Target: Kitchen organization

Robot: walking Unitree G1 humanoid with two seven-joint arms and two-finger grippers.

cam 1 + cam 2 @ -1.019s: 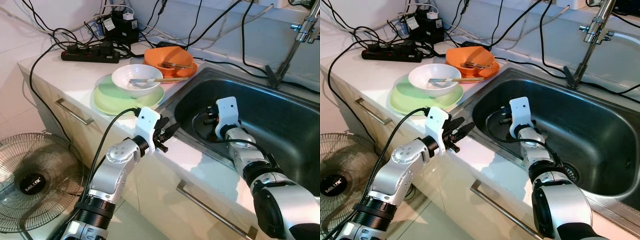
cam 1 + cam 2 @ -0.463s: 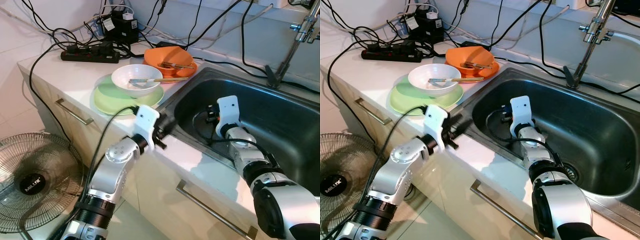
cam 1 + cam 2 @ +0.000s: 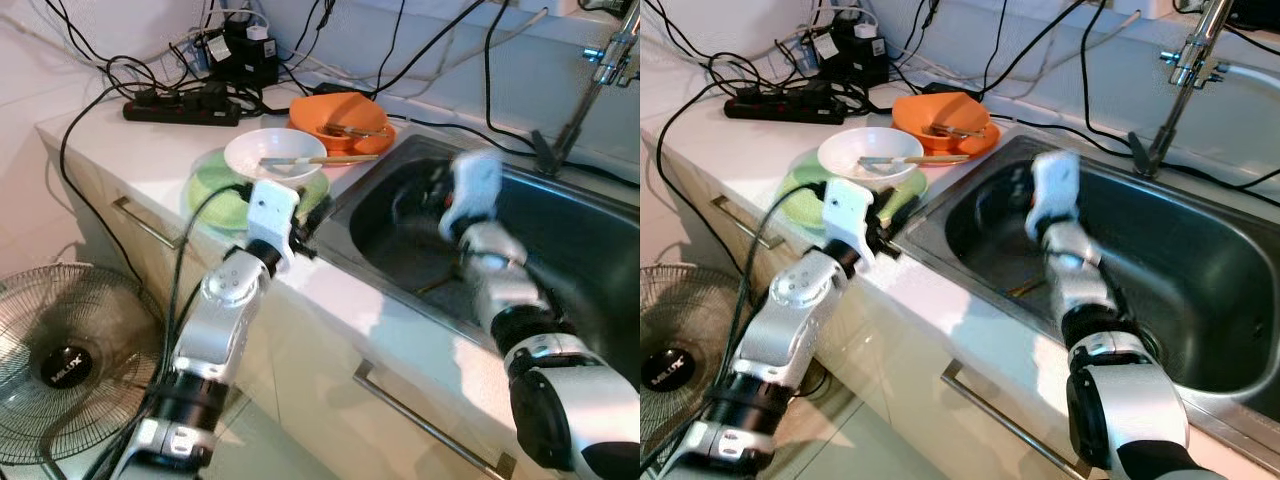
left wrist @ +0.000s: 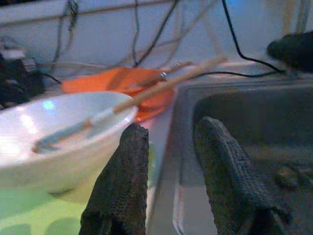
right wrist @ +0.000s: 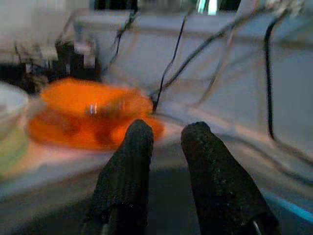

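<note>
Both arms have moved in the last second. Left tool (image 3: 305, 232), fingers apart and empty, has gone from the counter's front edge up to the green plate (image 3: 212, 180) and the white bowl (image 3: 275, 155) with chopsticks (image 3: 320, 160) near the sink's left rim. Right tool (image 5: 164, 142), fingers slightly apart (blurred by motion), has risen in the sink (image 3: 590, 250). I judge only the left reaches for the dishes.
</note>
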